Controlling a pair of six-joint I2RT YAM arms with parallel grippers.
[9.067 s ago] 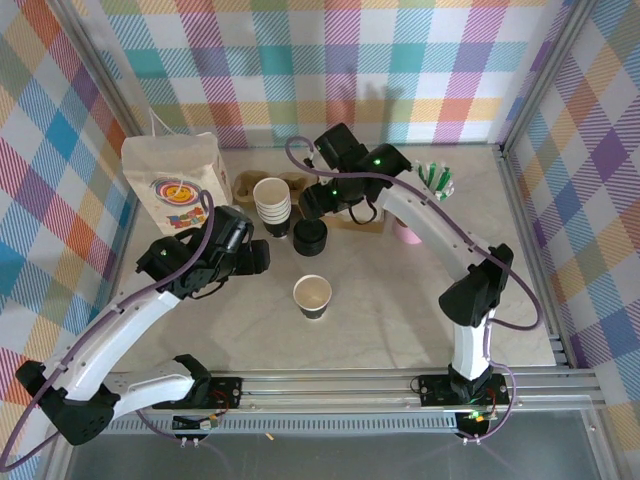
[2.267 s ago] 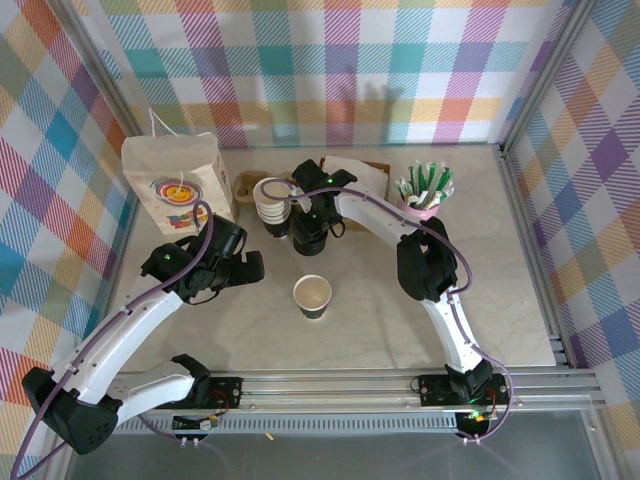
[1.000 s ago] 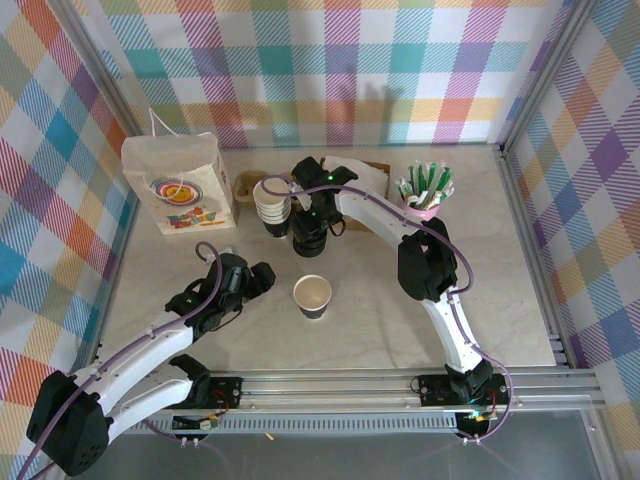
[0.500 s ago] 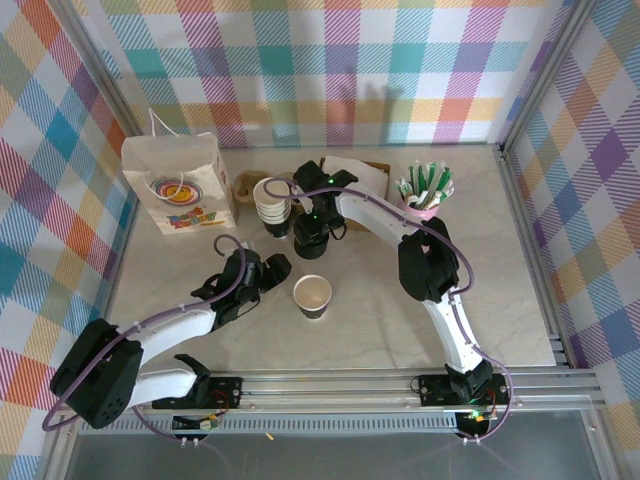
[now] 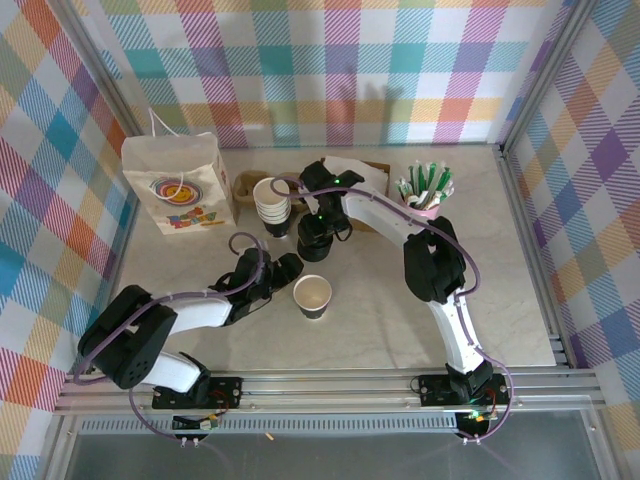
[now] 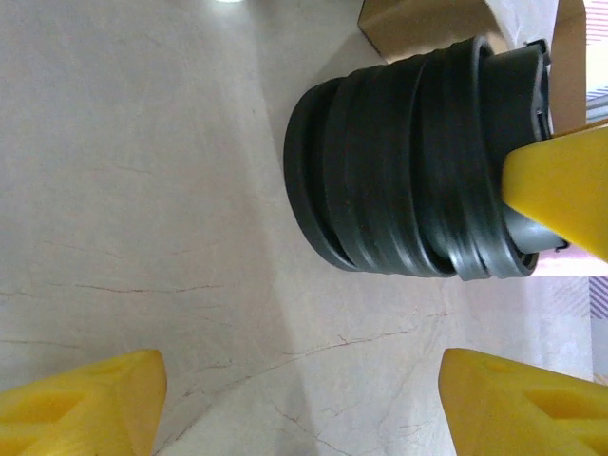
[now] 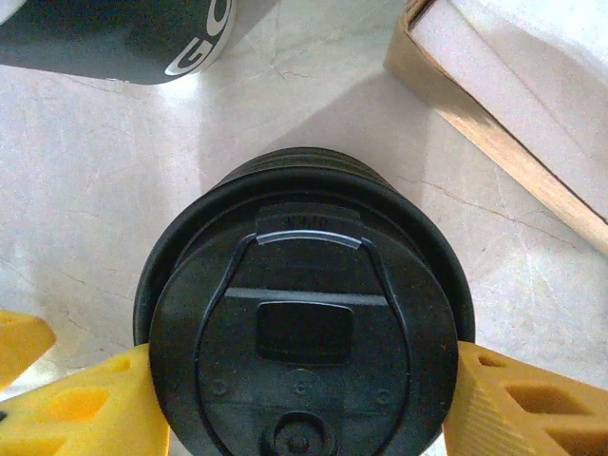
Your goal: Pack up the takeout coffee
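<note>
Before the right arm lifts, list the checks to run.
1. Right gripper closed on top lid: ok, fingers against both sides.
2. Separation of top lid from lid stack: cannot tell.
3. Paper cup upright, lidless: ok.
4. Left gripper open, holding nothing: ok.
5. Paper cup held for lidding: not ok, no gripper around it.
6. White paper bag upright: ok.

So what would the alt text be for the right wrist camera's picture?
A round black lid, seen from above, sits between the yellow fingers of the right pincer, which press against its two sides. Around it is pale marbled table; a cardboard box crosses the upper right and a dark cup with white lettering peeks in top left.
</note>
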